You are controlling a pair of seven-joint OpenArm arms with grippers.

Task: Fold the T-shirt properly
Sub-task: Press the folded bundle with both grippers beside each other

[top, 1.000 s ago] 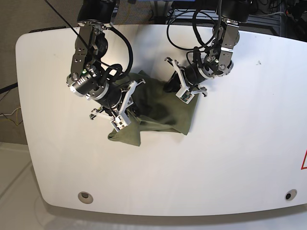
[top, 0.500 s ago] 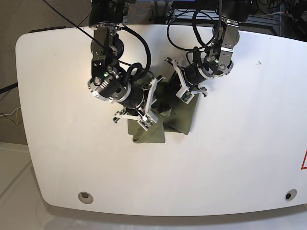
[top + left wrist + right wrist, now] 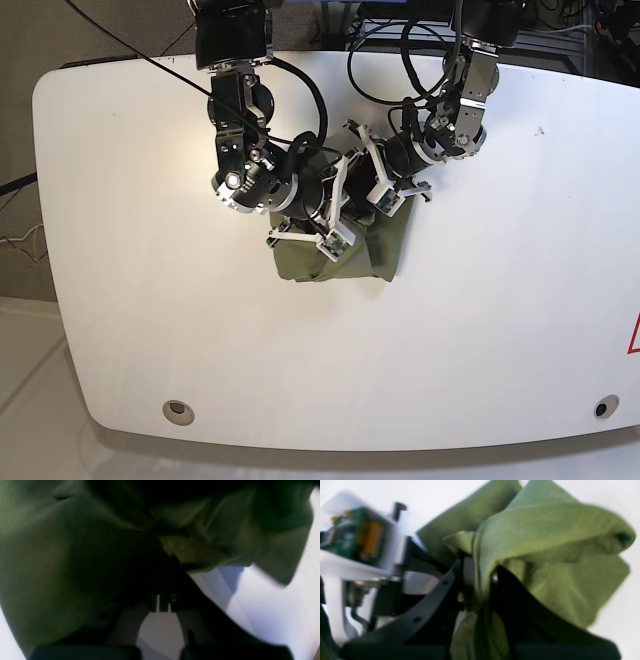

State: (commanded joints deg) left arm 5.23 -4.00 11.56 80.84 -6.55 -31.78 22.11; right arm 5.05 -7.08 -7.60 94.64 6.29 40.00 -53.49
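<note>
The T-shirt (image 3: 385, 245) lies bunched at the far middle of the white surface (image 3: 480, 330). The right gripper (image 3: 477, 580) pinches a fold tight, likely to lay it over. The left gripper (image 3: 163, 567) looks closed on cloth too (dark, blurry view).

Both wrist views are blurred; the arms hide much of the T-shirt (image 3: 385, 245).
</note>
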